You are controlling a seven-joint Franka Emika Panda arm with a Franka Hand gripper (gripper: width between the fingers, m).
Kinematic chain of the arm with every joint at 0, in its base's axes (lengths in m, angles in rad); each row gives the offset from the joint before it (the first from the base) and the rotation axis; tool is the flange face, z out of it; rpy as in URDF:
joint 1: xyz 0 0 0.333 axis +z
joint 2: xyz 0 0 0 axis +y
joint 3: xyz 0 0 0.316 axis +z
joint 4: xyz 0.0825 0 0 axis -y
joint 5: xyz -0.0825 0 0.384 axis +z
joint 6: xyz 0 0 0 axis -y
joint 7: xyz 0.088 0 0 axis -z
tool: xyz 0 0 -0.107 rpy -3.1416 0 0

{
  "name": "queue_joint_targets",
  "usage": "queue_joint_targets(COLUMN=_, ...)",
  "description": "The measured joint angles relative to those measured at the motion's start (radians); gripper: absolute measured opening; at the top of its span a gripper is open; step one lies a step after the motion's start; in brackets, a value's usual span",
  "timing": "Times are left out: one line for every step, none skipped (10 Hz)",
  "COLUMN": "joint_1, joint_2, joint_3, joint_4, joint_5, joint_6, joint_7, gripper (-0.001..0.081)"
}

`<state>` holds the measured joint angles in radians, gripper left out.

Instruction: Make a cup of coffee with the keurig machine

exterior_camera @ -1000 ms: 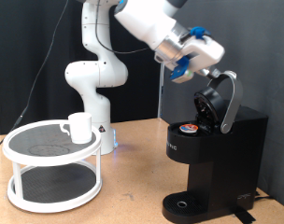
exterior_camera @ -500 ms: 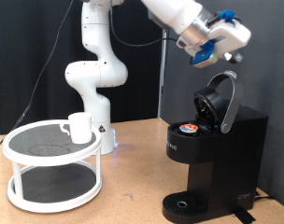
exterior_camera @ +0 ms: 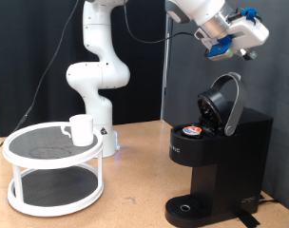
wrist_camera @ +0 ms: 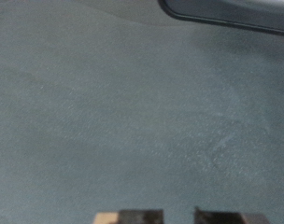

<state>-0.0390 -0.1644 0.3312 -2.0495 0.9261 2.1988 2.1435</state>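
The black keurig machine stands at the exterior view's right with its rounded lid hinged up. A small pod with a colourful lid sits in the open brew chamber. The white cup stands on the top shelf of a round white rack at the left. My gripper is high above the raised lid, apart from it, and holds nothing. In the wrist view the gripper shows only its fingertips, close together, over a blurred grey surface.
The robot's white base stands behind the rack. The machine's round drip tray is bare. A dark curved edge crosses one corner of the wrist view. A wooden tabletop lies between the rack and the machine.
My gripper has risen and moved towards the exterior view's right, from beside the raised lid to well above it. The lid, pod and cup have not moved.
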Motion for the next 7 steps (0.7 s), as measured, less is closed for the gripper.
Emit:
queue_joint_targets(joint_1=0.000, joint_2=-0.010, joint_3=0.000, joint_4=-0.016, joint_5=-0.001, joint_6=0.000, joint_7=0.001, gripper=0.0000)
queue_joint_targets(joint_1=-0.001, joint_2=-0.021, joint_3=0.000, joint_4=-0.036, joint_5=-0.006, joint_6=0.000, joint_7=0.002, gripper=0.0000)
queue_joint_targets(joint_1=-0.001, joint_2=-0.028, joint_3=0.000, joint_4=-0.058, joint_5=-0.021, joint_6=0.001, joint_7=0.009, gripper=0.0000)
queue_joint_targets(joint_1=-0.002, joint_2=-0.029, joint_3=0.000, joint_4=-0.078, joint_5=-0.043, joint_6=0.002, joint_7=0.023, gripper=0.0000)
queue_joint_targets(joint_1=-0.003, joint_2=-0.029, joint_3=0.000, joint_4=-0.097, joint_5=-0.059, joint_6=0.011, joint_7=0.037, gripper=0.0000)
queue_joint_targets(joint_1=-0.004, joint_2=-0.031, joint_3=0.000, joint_4=-0.106, joint_5=-0.059, joint_6=0.024, joint_7=0.038, gripper=0.0000)
queue_joint_targets(joint_1=-0.005, joint_2=-0.035, joint_3=-0.001, joint_4=-0.110, joint_5=-0.058, joint_6=0.031, joint_7=0.038, gripper=0.0000)
